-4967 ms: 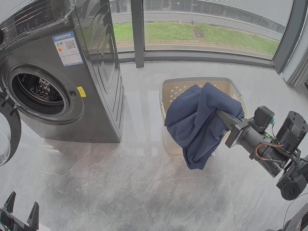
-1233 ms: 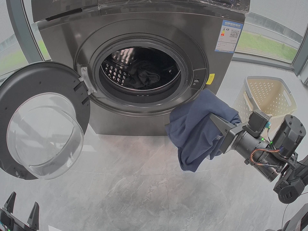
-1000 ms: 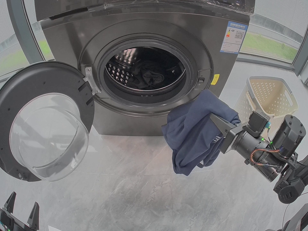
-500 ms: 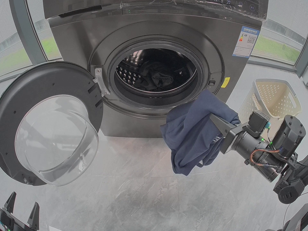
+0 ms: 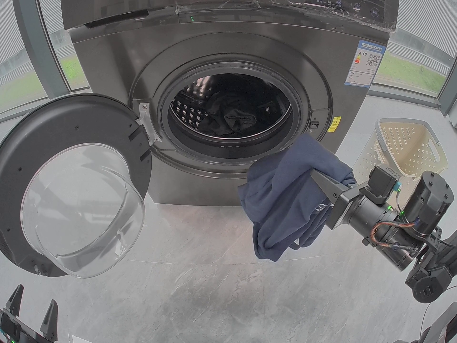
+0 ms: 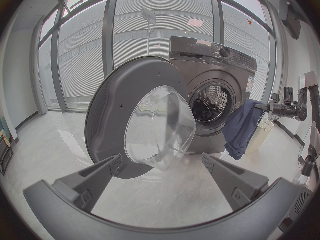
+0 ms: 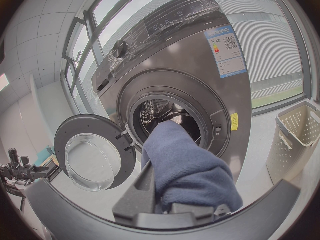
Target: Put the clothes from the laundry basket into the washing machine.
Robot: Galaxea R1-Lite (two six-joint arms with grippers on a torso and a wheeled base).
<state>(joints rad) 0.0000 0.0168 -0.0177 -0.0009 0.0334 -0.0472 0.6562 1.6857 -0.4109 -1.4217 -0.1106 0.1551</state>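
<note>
A grey washing machine (image 5: 228, 34) faces me, its round door (image 5: 71, 182) swung wide to the left. Dark clothes (image 5: 228, 115) lie inside the drum. My right gripper (image 5: 328, 183) is shut on a navy blue garment (image 5: 281, 201), which hangs in the air just below and right of the drum opening. The same blue garment (image 7: 186, 167) drapes over the gripper in the right wrist view. The beige laundry basket (image 5: 409, 144) stands on the floor to the right of the machine. My left gripper (image 5: 31, 308) is low at the left, open and holding nothing.
Grey tiled floor (image 5: 190, 272) stretches in front of the machine. The open door (image 6: 133, 117) juts out on the left side and takes up room there. Tall windows (image 5: 28, 48) stand behind the machine.
The head view has swung from the basket to face the washing machine, so the camera moved. The right gripper keeps the blue garment, which now hangs near the drum opening. The left gripper has stayed at the same place in the head view.
</note>
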